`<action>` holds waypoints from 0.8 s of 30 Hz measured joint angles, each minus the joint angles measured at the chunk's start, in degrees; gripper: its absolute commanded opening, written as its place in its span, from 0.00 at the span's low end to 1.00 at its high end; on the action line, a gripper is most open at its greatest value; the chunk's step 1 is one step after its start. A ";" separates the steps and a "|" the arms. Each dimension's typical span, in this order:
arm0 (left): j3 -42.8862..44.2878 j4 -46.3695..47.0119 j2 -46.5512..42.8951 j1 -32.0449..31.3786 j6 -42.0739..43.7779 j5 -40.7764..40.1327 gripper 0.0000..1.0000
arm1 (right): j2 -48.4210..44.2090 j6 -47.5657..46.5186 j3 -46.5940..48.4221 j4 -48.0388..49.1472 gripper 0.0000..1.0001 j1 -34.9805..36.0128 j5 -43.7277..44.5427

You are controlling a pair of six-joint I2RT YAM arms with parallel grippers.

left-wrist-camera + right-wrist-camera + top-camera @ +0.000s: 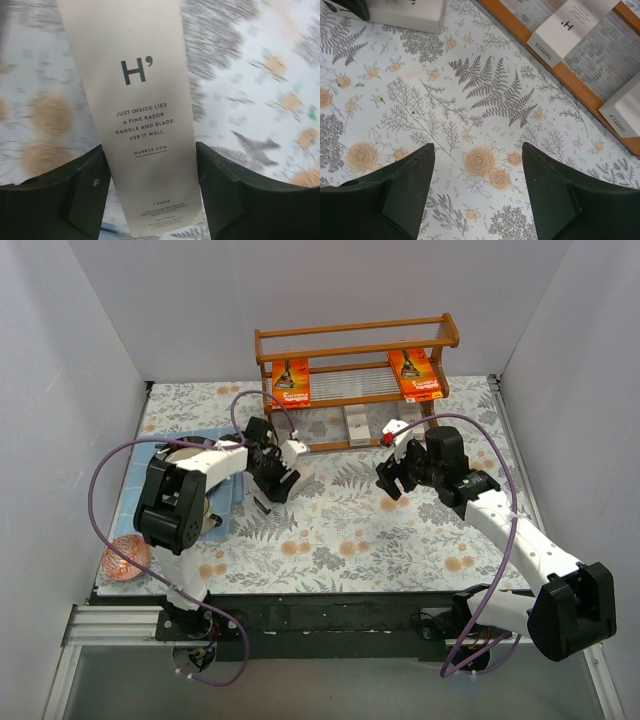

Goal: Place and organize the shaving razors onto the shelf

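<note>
The wooden shelf [355,340] stands at the back. Two orange razor packs [292,380] [415,375] lean on its upper tier. Two white razor boxes [355,425] [392,430] lie on the lower tier; they also show in the right wrist view [570,25] [622,112]. My left gripper [280,478] [150,150] is shut on a third white box [294,452] [140,100], held above the floral cloth in front of the shelf's left half. My right gripper [395,475] [479,147] is open and empty, over the cloth in front of the shelf's right half.
A blue mat [140,475] lies at the left under the left arm. A copper mesh ball [125,558] sits at the near left corner. White walls close in the left, back and right. The shelf's front rail [580,92] runs close ahead of my right gripper.
</note>
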 measured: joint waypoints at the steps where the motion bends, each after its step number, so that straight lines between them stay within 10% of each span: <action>1: -1.86 -0.20 -1.53 -0.52 1.31 1.03 0.55 | -0.17 -1.16 0.00 -0.83 0.77 0.00 0.09; 8: -16.48 -2.95 -15.19 -13.49 15.69 5.64 0.52 | -0.24 -6.51 0.00 -3.98 0.77 0.00 1.03; 17: -24.57 6.08 -22.25 -18.14 57.05 8.09 0.80 | 1.31 -10.19 -0.04 -5.57 0.76 -0.02 -0.55; 24: -16.74 15.02 -21.94 -16.61 44.94 5.18 0.74 | 3.15 -9.92 -0.04 -5.53 0.72 0.48 -7.15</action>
